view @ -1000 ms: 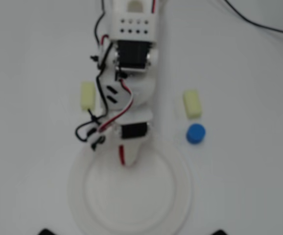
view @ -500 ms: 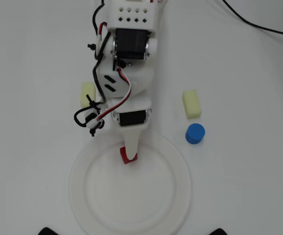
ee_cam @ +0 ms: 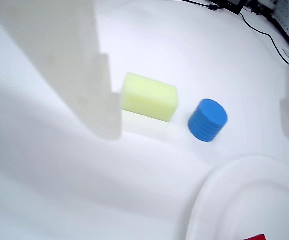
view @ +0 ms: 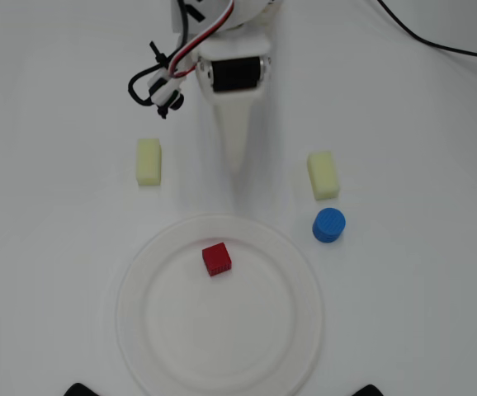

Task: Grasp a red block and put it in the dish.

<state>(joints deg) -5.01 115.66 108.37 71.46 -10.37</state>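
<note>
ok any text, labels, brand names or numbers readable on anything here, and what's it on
None: no view shows any readable text.
The red block, white dish, blue cylinder, both pale yellow blocks and the gripper are all plain, with no marks.

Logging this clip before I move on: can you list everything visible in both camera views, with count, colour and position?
red block: 1, dark red, lying in the dish, above its centre in the overhead view
dish: 1, white, round with a wide rim, lower middle of the overhead view
yellow blocks: 2, pale yellow oblongs, one upper left of the dish, one upper right
blue cylinder: 1, blue, upright, just below the right yellow block, beside the dish rim
cable: 1, black, top right corner
table: 1, white
end effector: 1, white, empty, above the dish between the yellow blocks; whether it is open is unclear
</note>
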